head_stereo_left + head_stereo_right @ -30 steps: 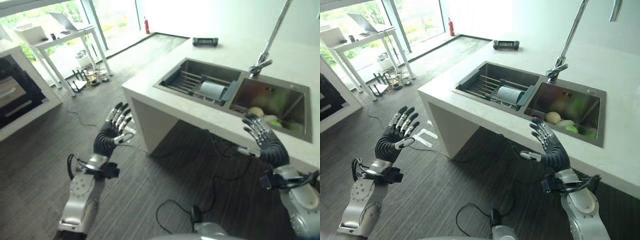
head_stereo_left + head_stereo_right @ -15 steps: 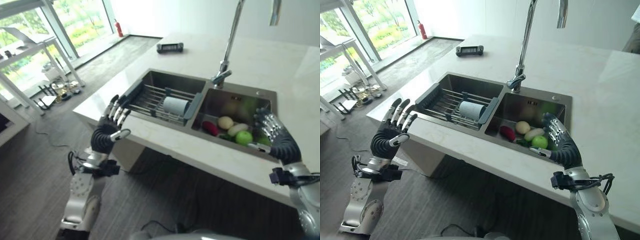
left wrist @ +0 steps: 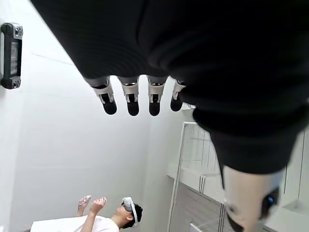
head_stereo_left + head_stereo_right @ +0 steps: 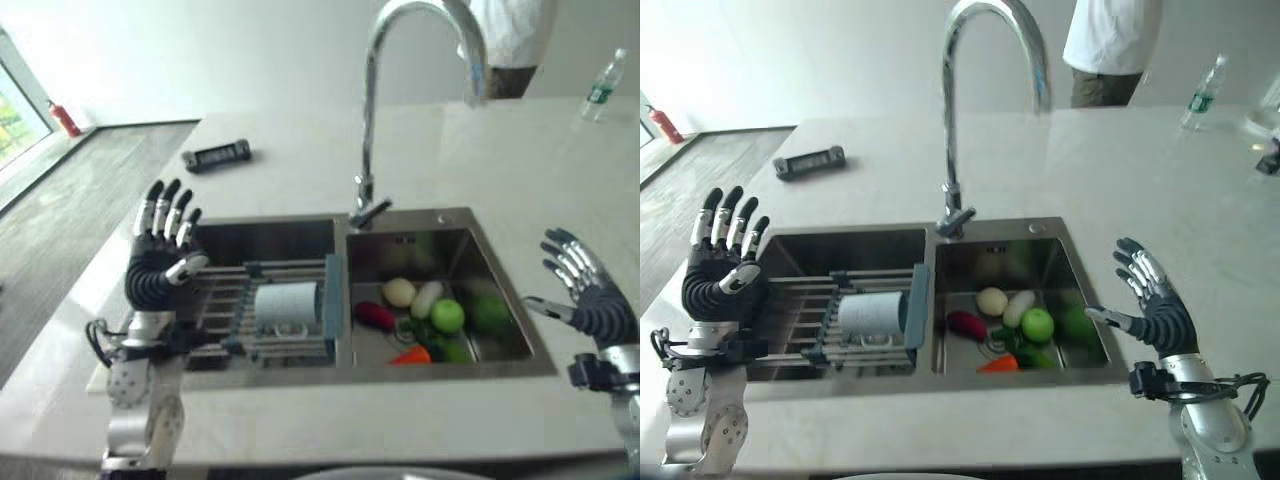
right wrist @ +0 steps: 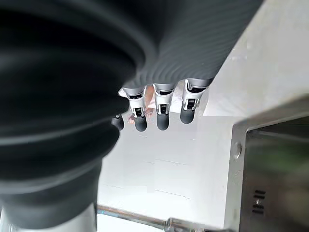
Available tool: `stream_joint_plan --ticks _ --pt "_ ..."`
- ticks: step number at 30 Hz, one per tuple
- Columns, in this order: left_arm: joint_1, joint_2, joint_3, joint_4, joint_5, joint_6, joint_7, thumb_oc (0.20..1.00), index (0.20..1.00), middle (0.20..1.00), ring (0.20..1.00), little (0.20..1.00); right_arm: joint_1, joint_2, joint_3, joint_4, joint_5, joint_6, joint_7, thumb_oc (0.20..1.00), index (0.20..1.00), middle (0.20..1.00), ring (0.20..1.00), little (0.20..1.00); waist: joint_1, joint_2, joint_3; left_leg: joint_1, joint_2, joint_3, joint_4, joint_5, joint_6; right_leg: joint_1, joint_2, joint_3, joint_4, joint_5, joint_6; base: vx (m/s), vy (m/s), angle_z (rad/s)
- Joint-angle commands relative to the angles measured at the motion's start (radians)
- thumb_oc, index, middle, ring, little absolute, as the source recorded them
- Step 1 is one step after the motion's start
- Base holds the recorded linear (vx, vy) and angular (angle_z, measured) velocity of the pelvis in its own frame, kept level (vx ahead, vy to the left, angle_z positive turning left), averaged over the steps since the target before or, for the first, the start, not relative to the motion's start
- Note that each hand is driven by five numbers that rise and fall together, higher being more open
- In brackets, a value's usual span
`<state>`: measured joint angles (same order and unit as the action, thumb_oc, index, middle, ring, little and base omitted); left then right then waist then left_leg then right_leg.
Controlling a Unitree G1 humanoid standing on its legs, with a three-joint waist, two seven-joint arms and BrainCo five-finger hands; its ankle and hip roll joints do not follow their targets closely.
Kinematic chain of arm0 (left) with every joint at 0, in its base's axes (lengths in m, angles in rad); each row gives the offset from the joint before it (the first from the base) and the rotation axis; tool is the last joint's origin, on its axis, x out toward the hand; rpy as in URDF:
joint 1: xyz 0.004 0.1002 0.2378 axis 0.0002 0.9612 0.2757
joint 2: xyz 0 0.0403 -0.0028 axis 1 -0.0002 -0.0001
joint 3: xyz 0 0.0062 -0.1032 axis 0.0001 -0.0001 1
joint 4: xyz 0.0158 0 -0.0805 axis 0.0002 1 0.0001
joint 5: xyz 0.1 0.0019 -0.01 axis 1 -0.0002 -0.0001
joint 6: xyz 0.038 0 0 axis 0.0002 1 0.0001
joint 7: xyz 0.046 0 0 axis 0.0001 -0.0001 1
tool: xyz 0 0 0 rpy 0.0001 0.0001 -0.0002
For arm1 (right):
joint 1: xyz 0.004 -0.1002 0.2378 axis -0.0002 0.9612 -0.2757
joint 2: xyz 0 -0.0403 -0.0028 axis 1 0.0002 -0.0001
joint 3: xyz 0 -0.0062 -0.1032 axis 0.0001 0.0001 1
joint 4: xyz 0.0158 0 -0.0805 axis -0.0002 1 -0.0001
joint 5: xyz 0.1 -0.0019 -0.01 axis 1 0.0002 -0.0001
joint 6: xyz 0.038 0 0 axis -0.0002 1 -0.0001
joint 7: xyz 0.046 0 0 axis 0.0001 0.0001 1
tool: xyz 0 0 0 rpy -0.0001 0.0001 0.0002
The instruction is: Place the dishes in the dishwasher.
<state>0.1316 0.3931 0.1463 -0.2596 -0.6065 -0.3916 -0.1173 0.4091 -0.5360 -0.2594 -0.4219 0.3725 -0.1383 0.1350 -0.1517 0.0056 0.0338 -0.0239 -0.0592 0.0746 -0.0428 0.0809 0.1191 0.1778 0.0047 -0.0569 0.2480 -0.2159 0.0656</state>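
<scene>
A white cup (image 4: 286, 305) lies on its side in a slatted rack (image 4: 225, 300) set in the left basin of a steel double sink (image 4: 500, 368). My left hand (image 4: 160, 262) is raised above the sink's left edge, fingers straight and spread, holding nothing. In the left wrist view its fingertips (image 3: 130, 102) stand straight with nothing between them. My right hand (image 4: 1155, 308) hovers over the counter just right of the sink, open and empty. Its fingers (image 5: 161, 115) are straight in the right wrist view.
The right basin holds produce: a green apple (image 4: 447, 316), a red vegetable (image 4: 374, 315), pale ones (image 4: 400, 292). A tall curved faucet (image 4: 372, 110) rises behind the sink. On the white counter lie a black device (image 4: 216, 156) and a water bottle (image 4: 600, 90). A person (image 4: 1110, 45) stands behind.
The camera has swung round and now faces the sink square on. Both hands stay open and empty, now well above the counter on either side of the sink.
</scene>
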Motion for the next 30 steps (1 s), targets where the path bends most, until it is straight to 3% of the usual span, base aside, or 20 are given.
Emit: stream_joint_plan --ticks 1,3,5,7,10,14,21,24,25,30 --pt "0.021 0.077 0.051 -0.093 0.048 0.000 0.015 1.000 1.000 1.000 1.000 1.000 -0.112 0.009 -0.017 0.013 0.007 -0.035 0.006 1.000 1.000 1.000 1.000 1.000 0.073 -0.048 -0.004 0.045 0.075 -0.002 -0.044 0.000 -0.120 -0.068 -0.107 0.050 -0.193 0.290 0.060 0.03 0.307 0.49" --pt "0.027 0.085 0.059 -0.101 0.070 0.011 0.033 1.000 1.000 1.000 1.000 1.000 -0.124 0.014 -0.004 0.023 0.011 -0.039 0.019 1.000 1.000 1.000 1.000 1.000 0.096 -0.051 0.003 0.059 0.069 0.030 -0.044 -0.004 -0.118 -0.114 -0.113 -0.047 -0.114 0.312 0.064 -0.04 0.137 0.12" --pt "0.024 0.088 0.064 -0.105 0.080 0.016 0.039 1.000 1.000 1.000 1.000 1.000 -0.136 0.017 0.009 0.028 0.006 -0.037 0.020 1.000 1.000 1.000 1.000 1.000 0.105 -0.052 0.005 0.063 0.073 0.051 -0.044 -0.007 -0.121 -0.130 -0.098 -0.080 -0.118 0.302 0.060 -0.04 0.051 -0.54" --pt "0.011 0.095 0.063 -0.101 0.068 0.032 0.030 1.000 1.000 1.000 1.000 1.000 -0.138 0.017 0.009 0.034 0.002 -0.039 0.007 1.000 1.000 1.000 1.000 1.000 0.097 -0.055 0.007 0.068 0.062 0.048 -0.044 -0.009 -0.121 -0.136 -0.042 -0.054 -0.156 0.284 0.042 0.00 0.007 -0.51" --pt "0.006 0.098 0.057 -0.092 0.083 0.036 0.019 1.000 1.000 1.000 1.000 1.000 -0.130 0.012 -0.005 0.037 0.015 -0.045 0.001 1.000 1.000 1.000 1.000 1.000 0.088 -0.057 0.012 0.081 0.046 0.028 -0.044 -0.014 -0.121 -0.142 -0.001 -0.052 -0.206 0.283 0.021 0.02 -0.034 -0.02" --pt "0.013 0.097 0.042 -0.105 0.113 0.044 0.007 1.000 1.000 1.000 1.000 1.000 -0.129 0.006 0.002 0.042 0.012 -0.050 -0.019 1.000 1.000 1.000 1.000 1.000 0.079 -0.050 0.012 0.087 0.046 0.014 -0.044 -0.017 -0.126 -0.124 0.013 -0.035 -0.288 0.277 0.004 -0.01 -0.122 0.23" --pt "0.047 0.115 0.035 -0.099 0.184 0.054 -0.006 1.000 1.000 1.000 1.000 1.000 -0.154 0.006 0.032 0.047 -0.008 -0.038 -0.049 1.000 1.000 1.000 1.000 1.000 0.085 -0.035 -0.003 0.102 0.038 0.004 -0.044 -0.034 -0.126 -0.114 0.019 -0.010 -0.335 0.297 0.010 0.00 -0.109 0.10" --pt "0.043 0.148 0.037 -0.086 0.315 0.055 0.053 1.000 1.000 1.000 1.000 1.000 -0.163 0.001 0.042 0.046 -0.015 -0.031 -0.065 1.000 1.000 1.000 1.000 1.000 0.082 -0.021 -0.008 0.102 0.041 0.009 -0.044 -0.041 -0.128 -0.124 0.015 -0.006 -0.335 0.299 0.017 -0.01 -0.064 -0.05" --pt "0.038 0.181 0.039 -0.076 0.396 0.125 0.063 1.000 1.000 1.000 1.000 1.000 -0.168 -0.003 0.045 0.043 -0.017 -0.025 -0.066 1.000 1.000 1.000 1.000 1.000 0.075 -0.014 -0.011 0.101 0.045 0.016 -0.044 -0.041 -0.130 -0.131 0.011 -0.004 -0.335 0.301 0.021 -0.01 -0.013 -0.03" --pt "-0.024 0.348 0.029 -0.031 0.626 0.228 0.081 1.000 1.000 1.000 1.000 1.000 -0.193 -0.050 0.043 0.039 -0.010 -0.001 -0.057 1.000 1.000 1.000 1.000 1.000 0.048 0.004 -0.016 0.108 0.047 0.046 -0.044 -0.051 -0.130 -0.131 0.004 0.000 -0.335 0.305 0.031 -0.02 0.024 -0.05"
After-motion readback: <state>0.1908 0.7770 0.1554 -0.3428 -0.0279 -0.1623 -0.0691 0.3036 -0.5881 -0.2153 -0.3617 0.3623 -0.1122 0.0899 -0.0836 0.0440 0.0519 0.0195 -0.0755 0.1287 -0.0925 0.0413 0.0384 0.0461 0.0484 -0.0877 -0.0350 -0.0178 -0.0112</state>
